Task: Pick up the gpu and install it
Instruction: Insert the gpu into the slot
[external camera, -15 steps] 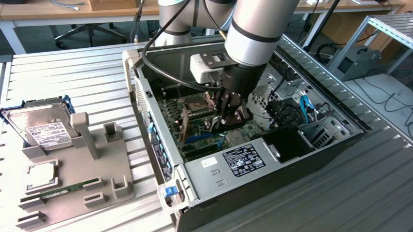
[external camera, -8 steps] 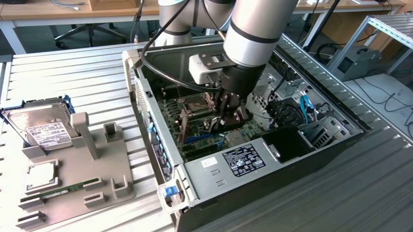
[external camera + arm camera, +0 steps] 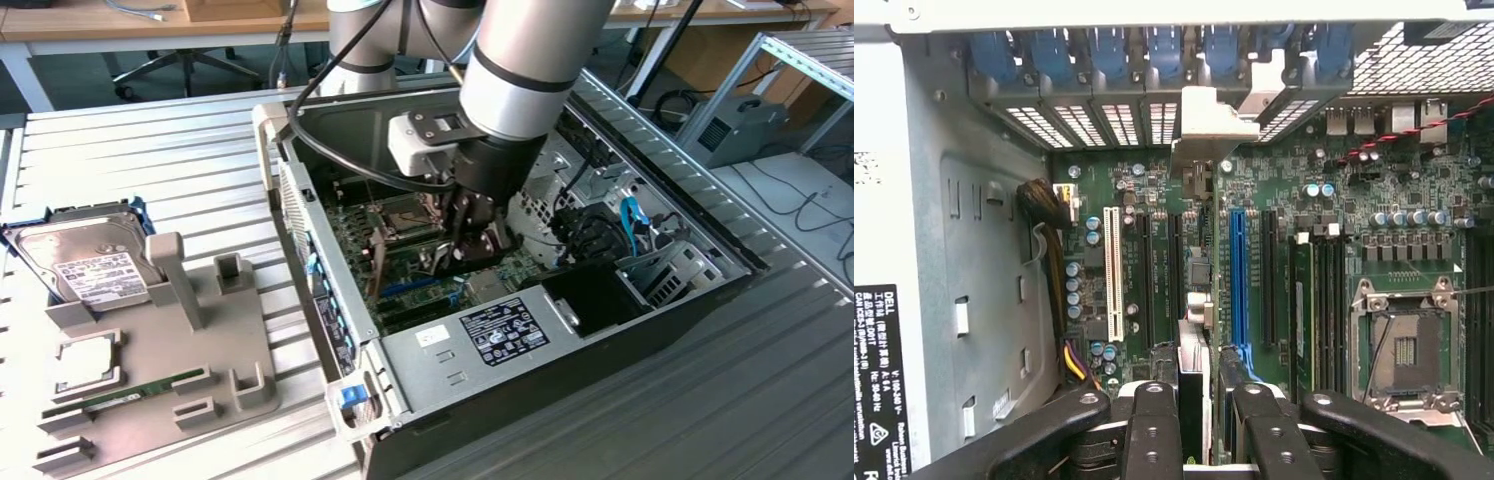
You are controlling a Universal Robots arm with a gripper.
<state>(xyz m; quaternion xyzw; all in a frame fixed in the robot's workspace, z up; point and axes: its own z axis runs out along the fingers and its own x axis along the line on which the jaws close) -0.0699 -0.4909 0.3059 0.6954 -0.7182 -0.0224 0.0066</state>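
Gpu (image 3: 1195, 300) beside DELL-labelled panel (image 3: 876, 380)

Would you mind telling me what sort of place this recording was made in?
Probably a robotics lab or workshop bench for PC assembly: an open computer case on a ribbed metal table, a grey fixture holding a hard drive, and office desks behind.

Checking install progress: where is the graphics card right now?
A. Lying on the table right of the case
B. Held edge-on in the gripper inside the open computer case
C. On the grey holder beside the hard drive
B: the gripper holds the graphics card over the motherboard inside the case.
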